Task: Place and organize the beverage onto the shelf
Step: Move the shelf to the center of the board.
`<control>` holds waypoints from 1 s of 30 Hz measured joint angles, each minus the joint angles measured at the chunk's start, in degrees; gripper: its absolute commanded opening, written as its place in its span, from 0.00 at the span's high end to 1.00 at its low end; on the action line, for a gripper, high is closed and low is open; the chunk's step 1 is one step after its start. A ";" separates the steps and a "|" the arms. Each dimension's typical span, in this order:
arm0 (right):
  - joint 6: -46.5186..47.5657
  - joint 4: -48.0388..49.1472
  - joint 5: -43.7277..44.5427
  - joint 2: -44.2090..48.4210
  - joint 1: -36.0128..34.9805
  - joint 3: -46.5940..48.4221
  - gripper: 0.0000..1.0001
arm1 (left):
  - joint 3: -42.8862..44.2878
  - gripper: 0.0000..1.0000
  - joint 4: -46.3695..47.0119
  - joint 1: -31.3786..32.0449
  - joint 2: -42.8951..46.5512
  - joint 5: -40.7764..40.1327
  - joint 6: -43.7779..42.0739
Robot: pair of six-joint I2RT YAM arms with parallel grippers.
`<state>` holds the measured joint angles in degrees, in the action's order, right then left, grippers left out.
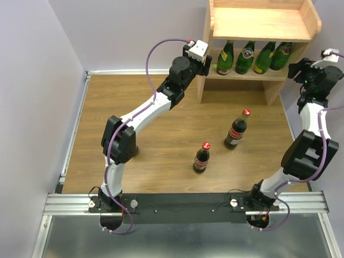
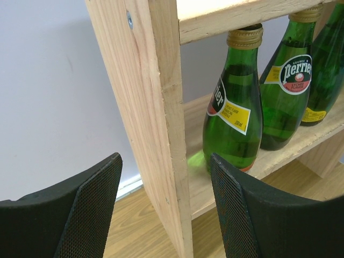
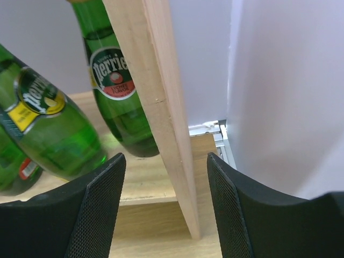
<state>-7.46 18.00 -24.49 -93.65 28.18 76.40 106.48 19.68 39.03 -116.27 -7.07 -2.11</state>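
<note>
While the left gripper (image 2: 165,161) and right gripper (image 3: 166,158), both spread apart and empty, face the side panels of the shelf (image 1: 263,24), a careless shove could topple the green bottles (image 1: 253,57) on its lower tier; two cola bottles (image 1: 236,129) stand in front of the shelf.

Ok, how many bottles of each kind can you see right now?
Green bottles, on the shelf lower tier: 4
Cola bottles, standing on the table: 2
Total: 6
</note>
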 measured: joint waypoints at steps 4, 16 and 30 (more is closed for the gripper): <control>0.02 1.90 0.59 -1.77 -0.68 0.00 0.41 | 0.26 0.26 -0.02 0.00 -0.07 0.00 0.02; 2.36 6.84 1.88 -3.48 -1.99 -0.02 0.65 | 1.86 0.27 0.42 0.00 -0.55 -0.02 0.31; 5.18 11.67 2.82 -3.87 -2.27 -1.53 0.90 | 1.97 0.27 0.42 0.00 -2.60 0.09 2.43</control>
<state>-2.28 29.67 -21.67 -97.51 25.91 74.87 108.44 20.10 39.03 -118.87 -6.98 0.32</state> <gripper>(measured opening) 0.226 0.737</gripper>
